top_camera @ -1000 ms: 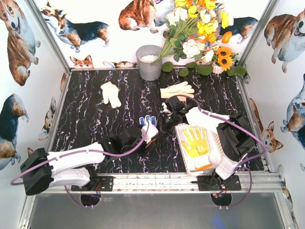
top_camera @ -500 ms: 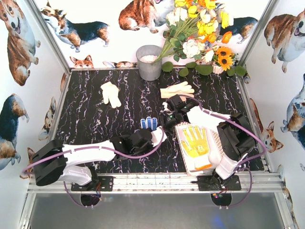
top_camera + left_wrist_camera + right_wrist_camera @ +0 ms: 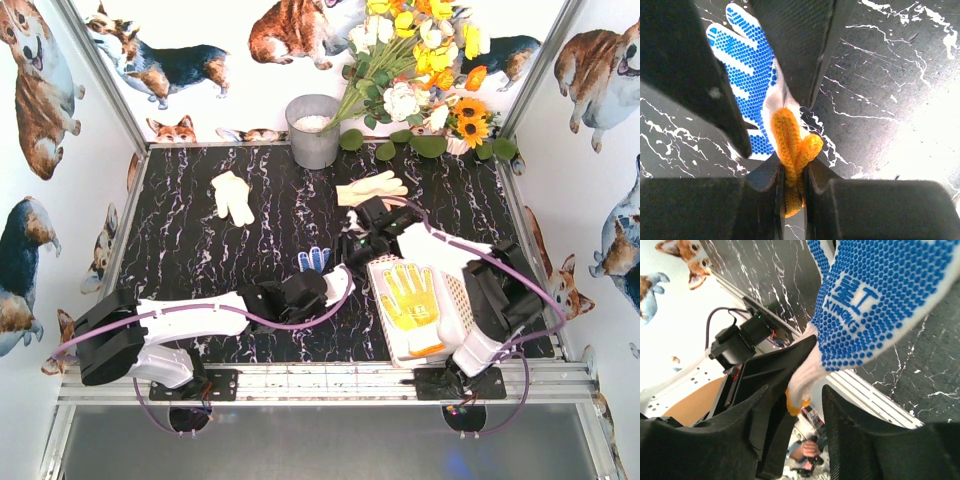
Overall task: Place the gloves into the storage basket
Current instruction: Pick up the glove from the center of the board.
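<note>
Leftward no longer, the left tool (image 3: 325, 280) now sits further to the right than a second ago, just beside the left wall of the storage basket (image 3: 453, 305), and its arm stretches lower across the front of the surface (image 3: 200, 250). It is pressed together on a blue-dotted glove (image 3: 747, 75), pinching the bunched orange cuff. The glove's palm and fingers lie out ahead of the tool, dotted side towards the wrist camera. From above, only the blue fingertips show past the tool, pointing away from the arm bases, a little left of the basket.

The right tool (image 3: 815, 370) stands just beyond the basket's far left corner. In its wrist view the same blue-dotted glove (image 3: 875, 300) hangs close to the lens, above the surface. Its white cuff with an orange edge lies between the two fingers and touches one of them. Whether they clamp it I cannot tell.

Inside the basket a yellow-palmed glove (image 3: 410, 295) lies flat, palm up. Two cream gloves rest on the surface further back: one (image 3: 232, 197) at the left, the other (image 3: 372, 188) just beyond the right arm.
</note>
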### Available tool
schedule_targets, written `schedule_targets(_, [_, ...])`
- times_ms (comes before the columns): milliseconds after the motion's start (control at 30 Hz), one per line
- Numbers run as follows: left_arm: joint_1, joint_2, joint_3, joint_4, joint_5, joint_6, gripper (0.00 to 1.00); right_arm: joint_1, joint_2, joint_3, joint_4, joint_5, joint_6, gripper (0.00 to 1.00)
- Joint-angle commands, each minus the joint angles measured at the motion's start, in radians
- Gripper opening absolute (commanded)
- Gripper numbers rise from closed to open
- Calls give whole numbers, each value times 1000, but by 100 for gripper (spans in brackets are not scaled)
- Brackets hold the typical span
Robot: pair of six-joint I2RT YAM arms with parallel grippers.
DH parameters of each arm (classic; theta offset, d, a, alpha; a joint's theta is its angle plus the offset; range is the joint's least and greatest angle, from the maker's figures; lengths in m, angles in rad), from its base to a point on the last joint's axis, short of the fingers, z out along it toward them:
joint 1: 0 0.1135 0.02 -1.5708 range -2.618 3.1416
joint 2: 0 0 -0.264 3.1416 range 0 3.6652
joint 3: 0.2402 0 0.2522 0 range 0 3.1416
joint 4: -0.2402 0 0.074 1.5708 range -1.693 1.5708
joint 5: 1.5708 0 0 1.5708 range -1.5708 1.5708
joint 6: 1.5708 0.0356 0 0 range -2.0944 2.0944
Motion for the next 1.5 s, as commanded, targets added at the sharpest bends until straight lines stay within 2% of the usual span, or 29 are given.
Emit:
schedule_targets(0, [-7,-25,27,-16,-16,-67,0,-8,-121,-53,73,117,103,51])
schedule_targets(200, [-6,-40,25,-27,-24,-86,0,-5,-200,-155,184,223,268,70])
schedule_targets(333, [-4,-65,18,-29,-19,-89,0,27,-196,-145,193,301,346,71])
schedule_targets(567, [-4,-87,-2,-20,-11,-96,0,83,-210,-207,304,465,533,71])
schedule_targets(900, [-4,-106,-7,-8,-9,-98,0,134,-86,-130,276,479,498,70])
schedule_targets(1133, [-4,-147,-12,-28,-47,-105,0,160,-53,-44,179,515,429,68])
schedule_targets(1467, [-4,-210,-23,-41,-19,-106,0,171,1,-42,236,483,423,65])
